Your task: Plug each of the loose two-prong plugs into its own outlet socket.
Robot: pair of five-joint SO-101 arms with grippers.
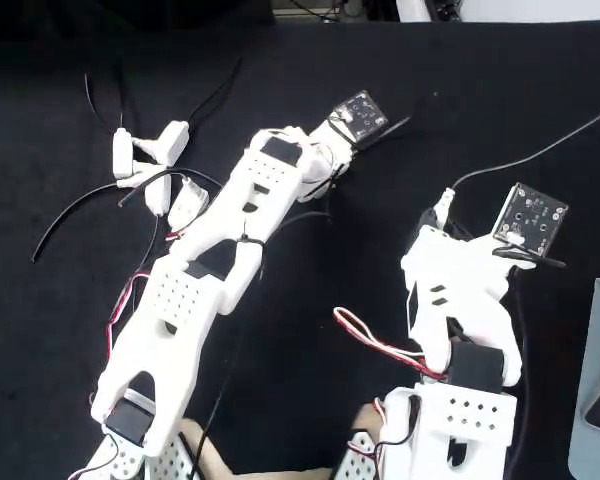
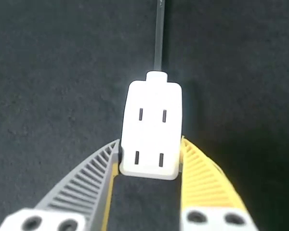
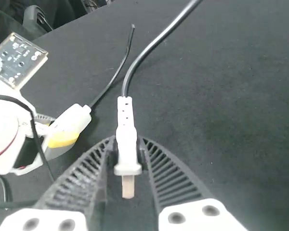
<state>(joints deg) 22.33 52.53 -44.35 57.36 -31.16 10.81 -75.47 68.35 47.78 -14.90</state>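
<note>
I'm clamping the outlet socket (image 2: 151, 127) in my left gripper (image 2: 149, 144) and a two-prong plug (image 3: 125, 122) in my right gripper (image 3: 126, 141) over the black table (image 1: 50, 350), and next, I reckon, turning its prongs (image 3: 128, 188) toward the slots (image 2: 140, 114).

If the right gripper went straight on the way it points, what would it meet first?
Past the plug it holds, only that plug's cable and bare black table lie ahead of the right gripper; the way looks free, though depth is unclear. The socket in the left gripper sits aside.
</note>
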